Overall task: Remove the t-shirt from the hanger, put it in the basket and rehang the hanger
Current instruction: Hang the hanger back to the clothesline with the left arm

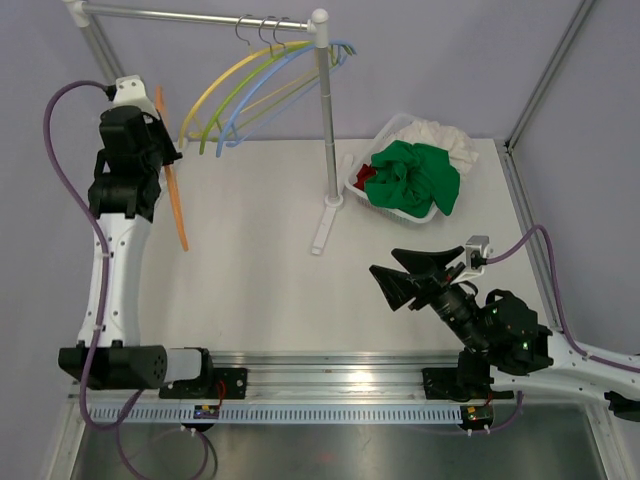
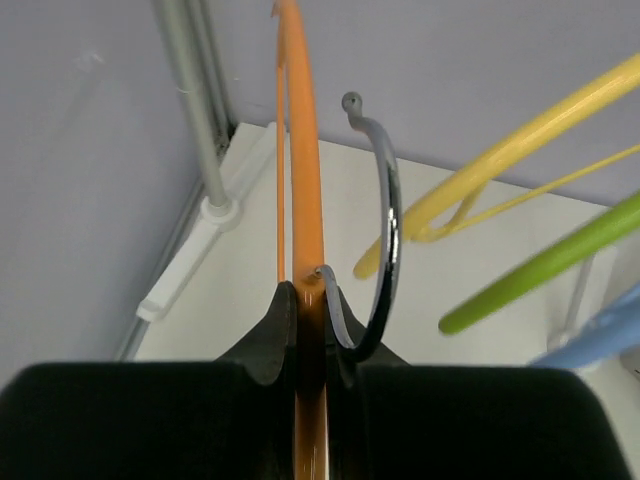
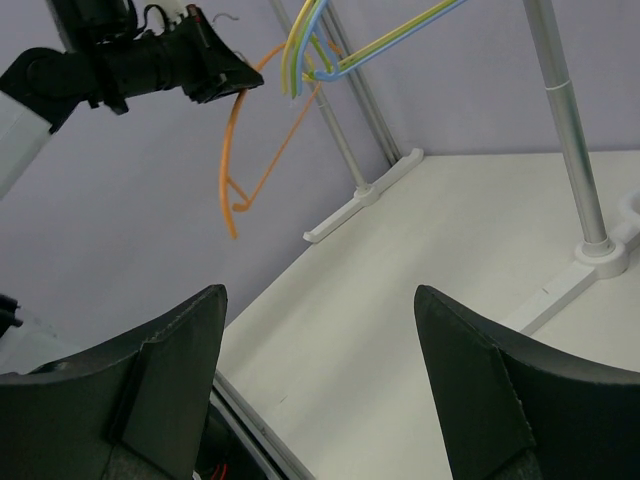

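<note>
My left gripper (image 1: 165, 150) is shut on a bare orange hanger (image 1: 172, 195) near its neck and holds it in the air at the left, below the rack rail. In the left wrist view the orange hanger (image 2: 300, 150) runs between my shut fingers (image 2: 265, 335), with its metal hook (image 2: 388, 230) curving beside them. No shirt hangs on it. A green t-shirt (image 1: 415, 178) lies crumpled in a white basket (image 1: 354, 184) at the right. My right gripper (image 1: 381, 260) is open and empty above the table (image 3: 318, 292). The right wrist view also shows the orange hanger (image 3: 235, 160).
A clothes rack has a top rail (image 1: 200, 14), a post (image 1: 325, 110) and a base foot (image 1: 322, 228). Yellow, green and blue hangers (image 1: 250, 80) hang from the rail. White cloth (image 1: 445, 135) and something red (image 1: 367, 177) also lie in the basket.
</note>
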`<state>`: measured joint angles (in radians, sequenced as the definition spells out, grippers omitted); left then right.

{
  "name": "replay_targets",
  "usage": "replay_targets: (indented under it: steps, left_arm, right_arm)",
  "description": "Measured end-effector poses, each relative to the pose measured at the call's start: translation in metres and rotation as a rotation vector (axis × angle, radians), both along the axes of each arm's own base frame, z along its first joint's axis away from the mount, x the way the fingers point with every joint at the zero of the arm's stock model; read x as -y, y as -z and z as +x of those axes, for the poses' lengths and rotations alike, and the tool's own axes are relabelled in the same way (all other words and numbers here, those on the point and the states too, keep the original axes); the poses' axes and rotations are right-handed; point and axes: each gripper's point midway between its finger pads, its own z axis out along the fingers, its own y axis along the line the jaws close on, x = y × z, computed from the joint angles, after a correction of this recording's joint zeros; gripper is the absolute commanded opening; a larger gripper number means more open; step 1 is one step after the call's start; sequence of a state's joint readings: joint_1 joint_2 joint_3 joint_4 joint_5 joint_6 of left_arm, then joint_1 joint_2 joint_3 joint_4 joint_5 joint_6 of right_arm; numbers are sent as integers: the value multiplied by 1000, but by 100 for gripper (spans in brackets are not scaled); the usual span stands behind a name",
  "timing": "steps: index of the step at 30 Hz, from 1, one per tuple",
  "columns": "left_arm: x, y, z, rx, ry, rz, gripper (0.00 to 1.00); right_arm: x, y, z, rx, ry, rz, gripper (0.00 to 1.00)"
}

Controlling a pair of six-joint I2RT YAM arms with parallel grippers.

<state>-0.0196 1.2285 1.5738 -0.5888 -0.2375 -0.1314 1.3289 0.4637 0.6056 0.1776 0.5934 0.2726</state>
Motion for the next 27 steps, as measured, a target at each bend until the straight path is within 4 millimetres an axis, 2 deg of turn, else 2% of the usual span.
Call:
replay_targets:
  steps: [3,6,11,14,18,22,27]
  left_arm:
    - [-2,9,32,-43,50,-37,0]
    - [-3,8,49,-54,90,-54,0]
    - [-10,-29,66,13,153,-47,0]
    - [-21,-40,66,59,209,-63,0]
    - [-30,-40,75,71,271,-80,0]
    - [-21,-34,95,64,353,-94,0]
    - [-14,-31,110,63,404,-113,0]
  right_arm:
    - [0,2,-1,1,-4,0,83]
    - [0,3,-2,3,-11,-2,83]
    - [-1,4,-2,2,-11,-6,83]
    - [-4,9,-1,-1,-11,-20,83]
    - [-8,14,0,-5,-13,-38,83]
    - [-11,20,0,-7,-19,-50,83]
    - [-12,24,0,-8,-19,-57,83]
